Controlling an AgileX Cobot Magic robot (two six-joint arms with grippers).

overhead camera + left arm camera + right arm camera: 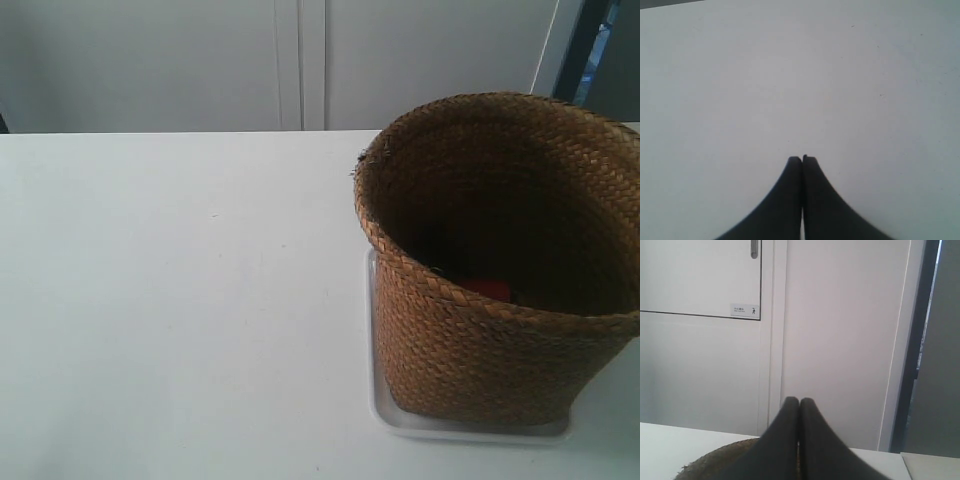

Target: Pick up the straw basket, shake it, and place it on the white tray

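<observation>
Now, straw basket (480, 340): stands upright on the white tray, at the exterior view's right; flared rim wider than its base; dark woven inside
White tray (400, 420): lies flat on the table under the basket; only a narrow strip of rim shows along two sides
Red thing (488, 289): lies low inside the basket; too hidden to name
Table (180, 300): white; bare across the exterior view's left
Left gripper (802, 159): fingers pressed together with nothing between them; hangs over plain table
Right gripper (799, 400): fingers closed together, holding nothing; the basket's rim shows just past them; whether they touch it, cannot tell; a white cabinet (700, 365) is beyond
</observation>
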